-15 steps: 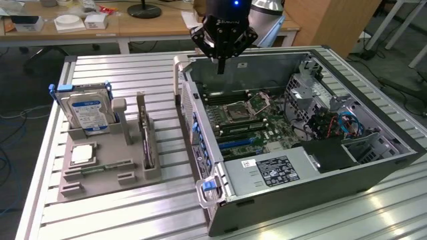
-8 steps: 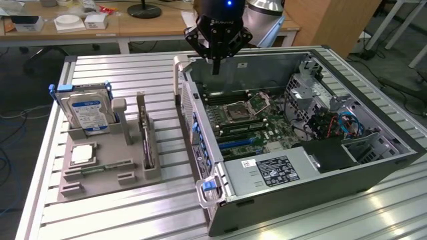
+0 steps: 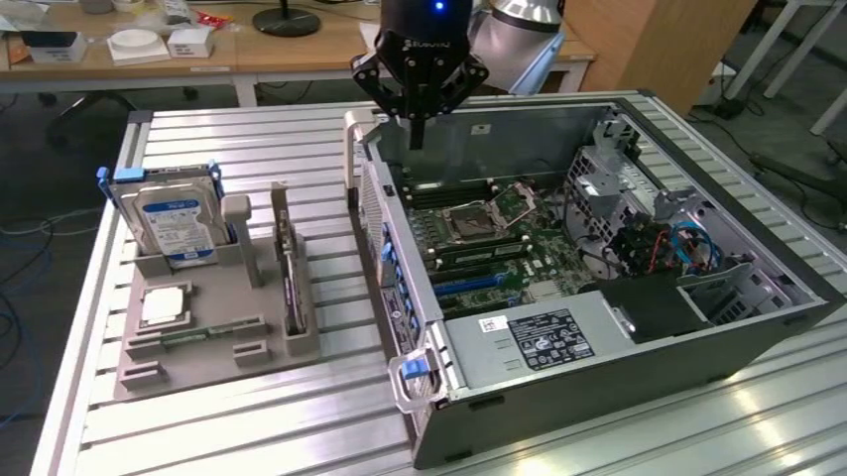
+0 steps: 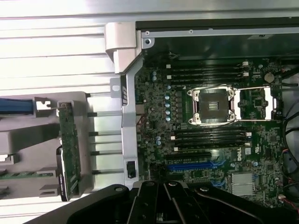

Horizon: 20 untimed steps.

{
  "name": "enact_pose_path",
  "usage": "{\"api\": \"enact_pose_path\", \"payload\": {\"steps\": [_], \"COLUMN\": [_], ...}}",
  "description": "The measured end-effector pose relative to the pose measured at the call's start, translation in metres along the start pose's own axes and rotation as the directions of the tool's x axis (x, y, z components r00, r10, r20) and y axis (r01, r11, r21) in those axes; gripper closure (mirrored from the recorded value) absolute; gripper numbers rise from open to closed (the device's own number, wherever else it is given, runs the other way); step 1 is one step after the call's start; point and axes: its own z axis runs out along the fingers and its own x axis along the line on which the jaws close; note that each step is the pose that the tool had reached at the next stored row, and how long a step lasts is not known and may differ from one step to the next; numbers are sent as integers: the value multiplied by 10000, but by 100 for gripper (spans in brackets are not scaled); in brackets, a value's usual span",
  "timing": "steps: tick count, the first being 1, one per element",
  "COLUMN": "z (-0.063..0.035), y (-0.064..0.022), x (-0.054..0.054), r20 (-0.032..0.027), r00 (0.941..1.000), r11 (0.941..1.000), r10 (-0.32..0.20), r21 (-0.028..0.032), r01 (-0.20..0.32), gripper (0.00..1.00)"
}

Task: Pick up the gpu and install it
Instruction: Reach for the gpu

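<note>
Gpu [image 3: 293,283] stands on edge in the grey holder [image 3: 212,342], long axis near-to-far, toward the exterior view's left of the closed, empty gripper [image 3: 417,134] above the computer case [image 3: 530,134].

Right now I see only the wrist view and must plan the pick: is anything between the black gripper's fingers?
Observer: No. The gripper is shut and empty, above the open dark metal computer case.
Operator: Where is the thin green circuit-board card?
Observer: The gpu stands on edge in the grey plastic holder, at the exterior view's left of the case.
Operator: What shares that holder?
Observer: A silver hard drive with a blue-and-white label, standing upright.
</note>
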Motion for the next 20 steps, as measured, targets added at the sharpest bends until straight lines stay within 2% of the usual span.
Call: {"api": "enact_pose_path", "payload": {"steps": [11, 20], "z": [-1, 0], "y": [-25, -40], "x": [175, 270], "r20": [-1, -3], "r00": [10000, 10000], "r11": [10000, 10000], "r10": [0, 0], "r21": [0, 0], "r01": [0, 0], "gripper": [90, 90]}}
